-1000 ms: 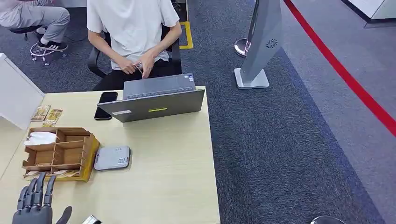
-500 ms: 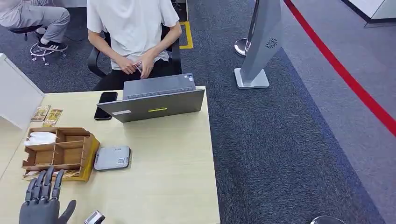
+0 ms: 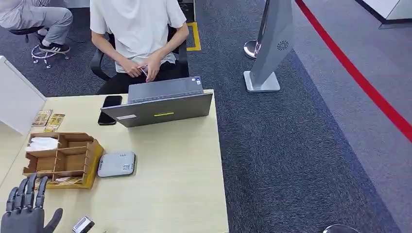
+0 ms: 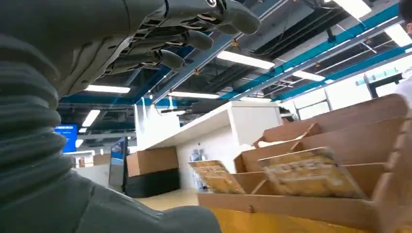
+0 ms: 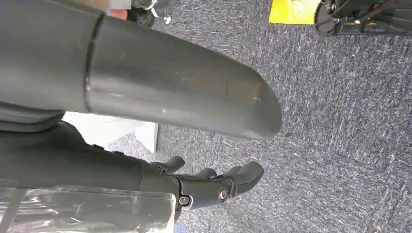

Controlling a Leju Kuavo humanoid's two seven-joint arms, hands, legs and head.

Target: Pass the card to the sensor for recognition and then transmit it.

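— So where's the left hand (image 3: 24,213)?
— Near left bench (image 3: 175,184) corner, fingers spread, holding nothing. Cards (image 4: 311,172) sit in the wooden organizer (image 3: 63,159); right hand (image 5: 214,187) loosely curled, empty

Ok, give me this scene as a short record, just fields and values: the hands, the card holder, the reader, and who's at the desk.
left hand: open, holding nothing, over the table's near corner, short of the wooden organizer
right hand: hanging over the carpet, grip unclear
wooden organizer: on the table, cards standing in its slots
card reader: grey, flat, right beside the organizer
laptop: open, facing a seated person
phone: dark, left of the laptop
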